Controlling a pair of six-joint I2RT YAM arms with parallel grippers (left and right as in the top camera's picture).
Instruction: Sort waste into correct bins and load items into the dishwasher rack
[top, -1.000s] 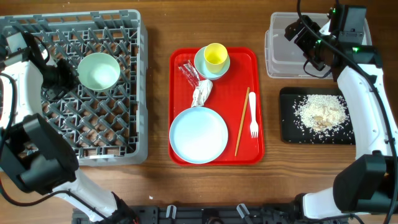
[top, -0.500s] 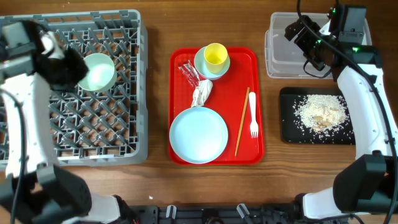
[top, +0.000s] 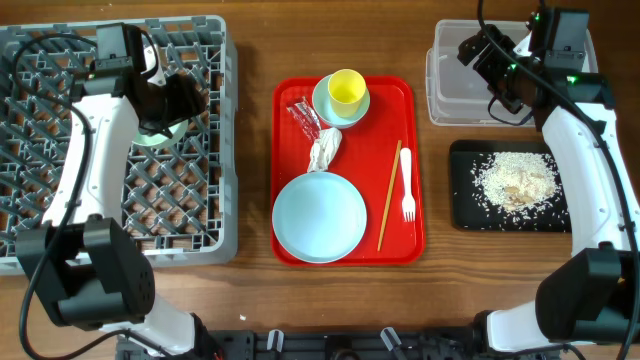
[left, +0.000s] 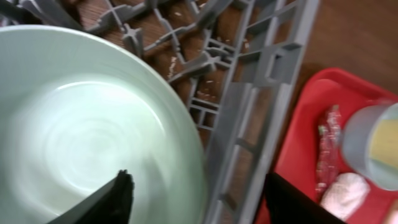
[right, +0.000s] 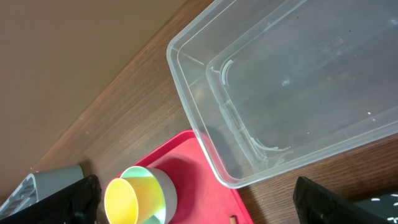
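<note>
A mint-green bowl (top: 150, 133) (left: 81, 124) rests in the grey dishwasher rack (top: 60, 200). My left gripper (top: 185, 98) (left: 202, 199) hangs over the bowl's right rim, jaws open, one finger inside the bowl and one outside. The red tray (top: 290, 250) holds the pale blue plate (top: 320, 215), a light blue bowl (top: 325, 105) with the yellow cup (top: 347, 90) in it, the red wrapper (top: 303, 115), the white napkin (top: 323, 150), the chopstick (top: 389, 195) and the fork (top: 407, 190). My right gripper (top: 490, 60) (right: 199, 205) is open and holds nothing, at the left end of the clear tub (top: 455, 85).
A black tray (top: 465, 215) with rice scraps (top: 515, 180) lies below the clear tub at the right. The right arm reaches up past the black tray's right side. Bare wood separates rack, red tray and bins.
My left arm has swung right across the rack and its jaws have opened and are now closing on the mint-green bowl, which stays in the rack. The right arm has not moved.
</note>
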